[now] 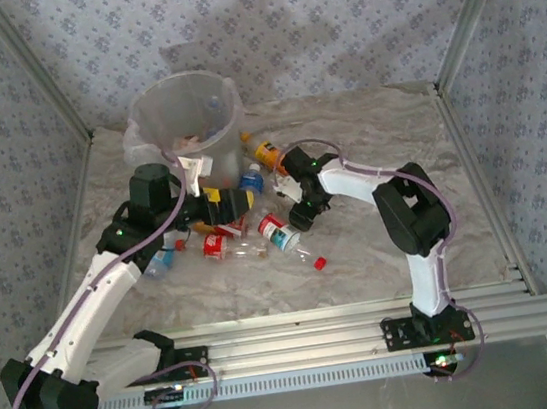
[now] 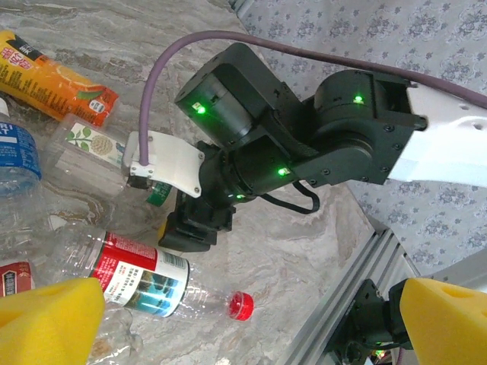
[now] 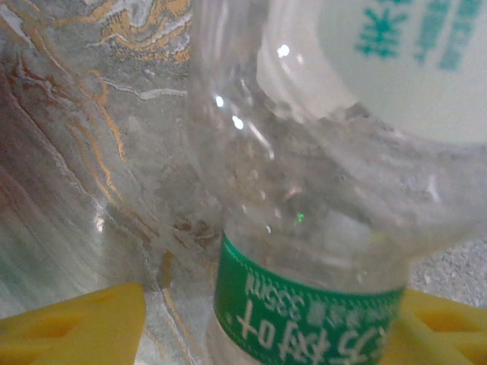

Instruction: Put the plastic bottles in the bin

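Observation:
Several plastic bottles lie on the marble table [image 1: 367, 152] in front of the bin [image 1: 186, 115]. A clear bottle with a green and white label [image 3: 304, 319] lies between my right gripper's [image 3: 259, 334] yellow fingers [image 3: 76, 323]; the gripper is open, with a gap on the left side. The same bottle [image 2: 84, 148] reaches under the right gripper [image 2: 190, 228]. My left gripper [image 2: 243, 327] is open and wide, hovering over a red-labelled bottle [image 2: 141, 274] with a red cap [image 2: 240, 305]. From above, the left gripper [image 1: 238, 204] and right gripper [image 1: 299, 219] face each other.
An orange bottle [image 2: 53, 76] and a blue-labelled bottle [image 2: 15, 152] lie beyond the right gripper. More bottles [image 1: 216, 244] are under the left arm. An aluminium rail [image 1: 320, 324] runs along the near edge; patterned walls enclose the table.

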